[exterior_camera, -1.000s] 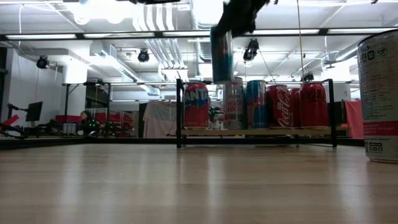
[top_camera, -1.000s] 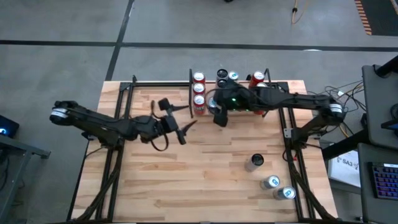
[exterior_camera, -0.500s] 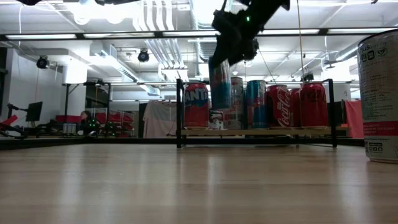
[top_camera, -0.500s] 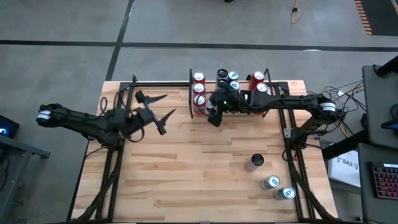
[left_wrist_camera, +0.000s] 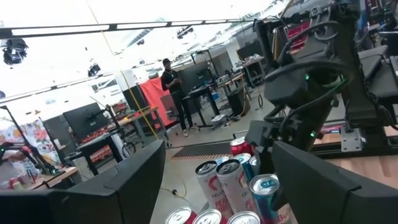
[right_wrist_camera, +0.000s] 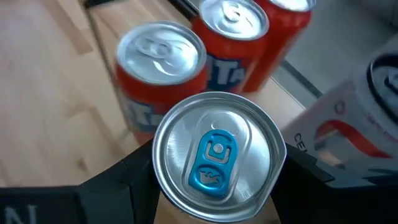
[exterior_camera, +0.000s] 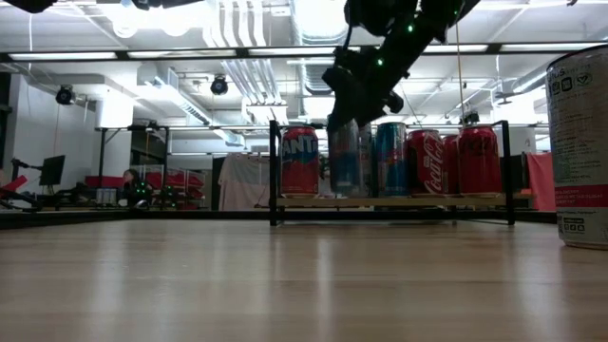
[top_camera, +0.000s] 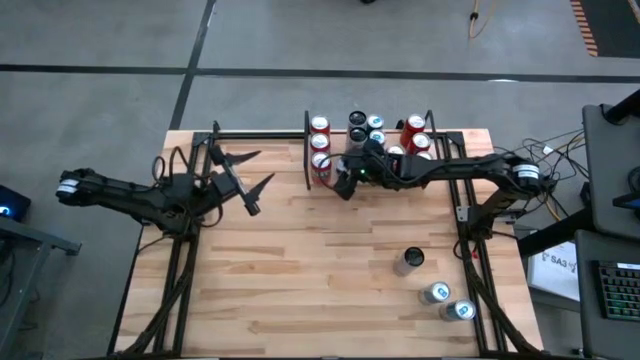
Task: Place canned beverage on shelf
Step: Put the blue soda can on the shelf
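Observation:
My right gripper [top_camera: 347, 180] is shut on a slim can [exterior_camera: 344, 160] with a silver top and blue tab [right_wrist_camera: 217, 155]. It holds the can at the near left part of the shelf [exterior_camera: 418, 200], beside the orange cans [right_wrist_camera: 161, 68]. The shelf is a light board with black rails at the table's far edge. Red, orange, white and blue cans stand upright on it. Whether the held can's base touches the board, I cannot tell. My left gripper [top_camera: 252, 172] is open over the table's far left, holding nothing. My right gripper pinches the can's upper wall just under the rim [right_wrist_camera: 158, 180] between its two fingers [right_wrist_camera: 118, 186], one on each side. The fingers slant down from above and from the table's right. The can hangs upright below them, its base [exterior_camera: 344, 193] at the shelf board's level.
Three loose cans stand on the table's near right: one [top_camera: 410, 260] alone and two [top_camera: 435, 293] [top_camera: 462, 310] close together. A large can [exterior_camera: 579, 142] fills the low view's right edge. People and equipment show in the room beyond.
My right gripper has come down and toward the table's far edge, tipping further downward. It has carried the can from well above the shelf down to the level of the standing cans. My left gripper, still open, has drawn back toward the table's left and far edges.

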Available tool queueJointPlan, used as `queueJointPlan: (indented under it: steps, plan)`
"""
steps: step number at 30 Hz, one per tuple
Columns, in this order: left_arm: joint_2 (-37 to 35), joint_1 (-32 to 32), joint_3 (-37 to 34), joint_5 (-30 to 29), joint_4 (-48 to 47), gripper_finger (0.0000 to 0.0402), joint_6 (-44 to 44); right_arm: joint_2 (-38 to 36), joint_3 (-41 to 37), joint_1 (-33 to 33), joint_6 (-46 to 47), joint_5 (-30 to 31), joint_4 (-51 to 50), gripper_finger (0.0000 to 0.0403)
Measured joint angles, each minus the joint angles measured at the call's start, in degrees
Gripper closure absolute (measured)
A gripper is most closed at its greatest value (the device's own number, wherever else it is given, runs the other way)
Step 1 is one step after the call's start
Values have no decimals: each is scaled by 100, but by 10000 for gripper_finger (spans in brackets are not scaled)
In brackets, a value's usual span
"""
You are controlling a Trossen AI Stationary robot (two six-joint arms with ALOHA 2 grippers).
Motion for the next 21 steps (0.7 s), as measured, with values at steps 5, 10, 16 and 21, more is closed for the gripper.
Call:
queueJointPlan:
  steps: [5,10,16,21]
  plan:
    - [31,0,0,2,-7,123,14,4,-197,3,90,159,451,182]
    - [38,0,0,2,-2,123,21,4,-323,-27,133,287,591,166]
    - [43,-1,22,2,1,123,21,2,-330,-36,116,436,685,118]
    - [43,0,22,2,-1,123,21,-2,-293,-36,-25,438,717,104]
